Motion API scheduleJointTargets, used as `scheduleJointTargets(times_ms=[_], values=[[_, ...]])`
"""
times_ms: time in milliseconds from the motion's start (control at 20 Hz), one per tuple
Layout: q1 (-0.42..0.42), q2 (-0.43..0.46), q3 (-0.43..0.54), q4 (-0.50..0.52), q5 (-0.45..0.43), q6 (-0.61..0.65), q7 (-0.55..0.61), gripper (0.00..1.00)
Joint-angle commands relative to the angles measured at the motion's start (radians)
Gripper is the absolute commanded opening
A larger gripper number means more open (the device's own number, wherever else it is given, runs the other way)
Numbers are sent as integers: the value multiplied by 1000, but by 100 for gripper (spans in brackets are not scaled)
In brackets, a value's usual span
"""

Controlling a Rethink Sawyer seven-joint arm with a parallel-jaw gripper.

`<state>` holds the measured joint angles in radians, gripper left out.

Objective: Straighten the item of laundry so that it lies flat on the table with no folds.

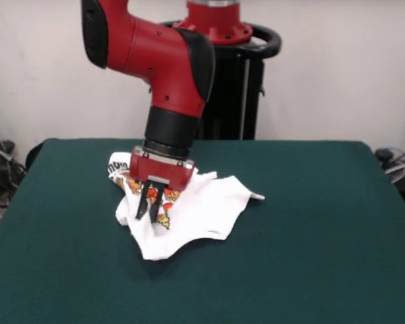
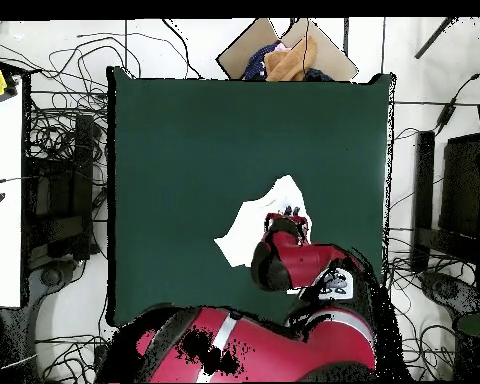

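- Front view: the T-shirt [image 1: 189,212] is lying crumpled and folded over on the surface [image 1: 310,243], toward its far edge, left of the middle. The hand [image 1: 150,210] is down at it, fingers close together; whether cloth is being pinched cannot be told. Black lettering is showing, unreadable.
- Overhead view: the T-shirt [image 2: 252,228] is partly being hidden under the hand [image 2: 289,215]; flattening is judged mostly undone.

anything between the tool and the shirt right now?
Nothing. In the front view the tool is above the table, right at the crumpled shirt, though whether cloth is pinched between its fingers cannot be told; no gap or other object shows.
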<state>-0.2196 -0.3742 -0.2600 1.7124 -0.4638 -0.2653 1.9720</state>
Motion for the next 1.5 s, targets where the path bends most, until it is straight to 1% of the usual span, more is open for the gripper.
scheduleJointTargets(times_ms=[50, 100, 200, 350, 450, 700, 850, 1000, 1200, 1300, 1400, 1500], values=[[-29, 28, 126, 72, 103, 169, 178, 0], [-33, 17, 138, 85, 107, 191, 171, 0], [-13, -2, 130, 104, 128, 219, 168, 0], [32, 11, 97, 106, 165, 234, 178, 0], [73, 21, 69, 114, 202, 236, 199, 0], [198, 16, 8, 171, 324, 231, 265, 0], [316, 68, -62, 178, 432, 159, 312, 0], [394, 136, -92, 170, 547, 117, 323, 0], [449, 211, -108, 163, 641, 55, 316, 0], [461, 254, -109, 153, 684, 11, 313, 0], [456, 285, -96, 145, 719, -32, 310, 0], [449, 296, -87, 140, 740, -42, 298, 0]])
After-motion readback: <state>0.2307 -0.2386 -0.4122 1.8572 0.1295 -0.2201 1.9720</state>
